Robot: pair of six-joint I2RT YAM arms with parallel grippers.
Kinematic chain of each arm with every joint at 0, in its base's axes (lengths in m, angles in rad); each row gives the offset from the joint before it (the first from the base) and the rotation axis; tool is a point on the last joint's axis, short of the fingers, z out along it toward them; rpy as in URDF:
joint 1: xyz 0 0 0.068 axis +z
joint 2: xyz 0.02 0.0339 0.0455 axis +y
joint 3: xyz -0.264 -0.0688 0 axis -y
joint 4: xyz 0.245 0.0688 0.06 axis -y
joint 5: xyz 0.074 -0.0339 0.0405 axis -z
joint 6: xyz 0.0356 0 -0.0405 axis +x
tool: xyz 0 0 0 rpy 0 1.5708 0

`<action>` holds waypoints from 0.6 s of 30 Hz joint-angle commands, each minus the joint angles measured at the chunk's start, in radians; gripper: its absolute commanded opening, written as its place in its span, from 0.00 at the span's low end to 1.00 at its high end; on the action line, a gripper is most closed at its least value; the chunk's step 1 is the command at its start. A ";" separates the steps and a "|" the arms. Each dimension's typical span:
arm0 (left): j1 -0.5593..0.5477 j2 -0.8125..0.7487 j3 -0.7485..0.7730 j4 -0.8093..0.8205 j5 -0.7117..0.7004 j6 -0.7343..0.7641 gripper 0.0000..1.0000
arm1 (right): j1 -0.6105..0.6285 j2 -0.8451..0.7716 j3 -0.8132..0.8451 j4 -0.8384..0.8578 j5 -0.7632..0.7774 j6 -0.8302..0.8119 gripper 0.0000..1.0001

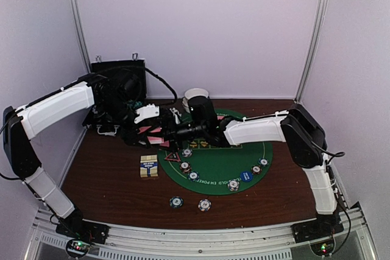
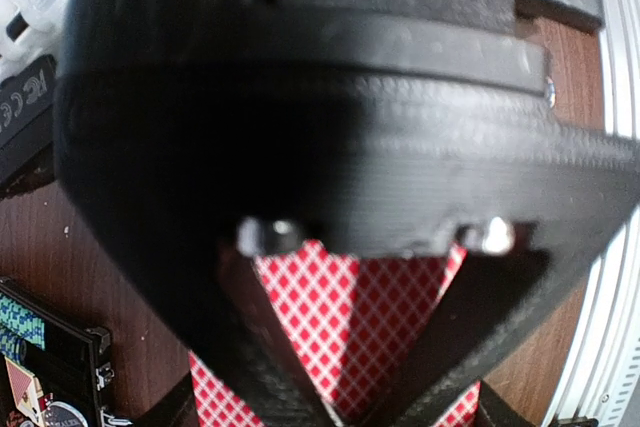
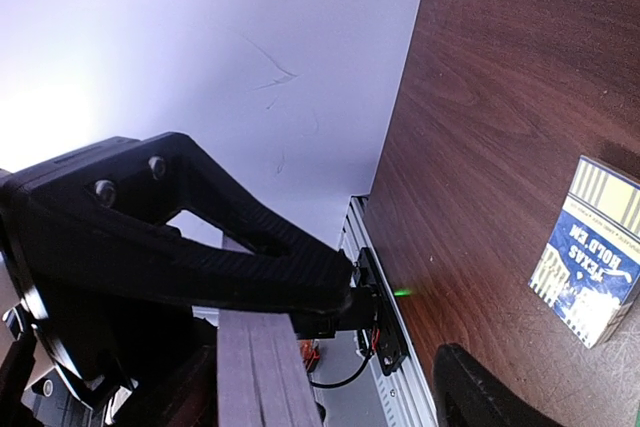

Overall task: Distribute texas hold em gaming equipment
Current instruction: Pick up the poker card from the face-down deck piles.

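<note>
- two small round stripe-edged poker chips (image 1: 176, 201) lie nearest, on the brown wooden table (image 1: 109, 181).
- the round green felt mat (image 1: 213, 165) carries six more chips, one blue disc (image 1: 245, 176) and one red-rimmed triangle marker (image 1: 172, 157).
- left gripper (image 2: 345, 409) partly open, with pink-backed playing cards (image 2: 350, 317) at its tips.
- right gripper (image 3: 398, 317) has its jaws standing apart.

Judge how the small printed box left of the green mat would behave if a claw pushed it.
The box lies flat on the table, so it would probably slide rather than tip or roll. It looks like printed cardboard, so it is likely light and fairly stiff, though a hard squeeze might dent it.
</note>
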 commanded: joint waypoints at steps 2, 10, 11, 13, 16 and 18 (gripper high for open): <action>0.007 -0.013 0.026 0.008 0.035 -0.010 0.07 | -0.030 -0.016 -0.061 0.030 0.006 0.000 0.71; 0.007 -0.010 0.023 0.008 0.036 -0.010 0.06 | -0.053 -0.082 -0.123 0.008 -0.005 -0.028 0.67; 0.007 -0.009 0.023 0.007 0.037 -0.010 0.06 | -0.053 -0.089 -0.126 0.000 -0.004 -0.035 0.67; 0.007 -0.007 0.023 0.007 0.034 -0.012 0.06 | -0.054 -0.111 -0.136 -0.009 -0.005 -0.045 0.64; 0.007 -0.007 0.021 0.008 0.036 -0.012 0.06 | -0.059 -0.139 -0.152 -0.024 -0.009 -0.057 0.59; 0.007 -0.006 0.021 0.009 0.036 -0.012 0.06 | -0.062 -0.160 -0.162 -0.041 -0.009 -0.068 0.54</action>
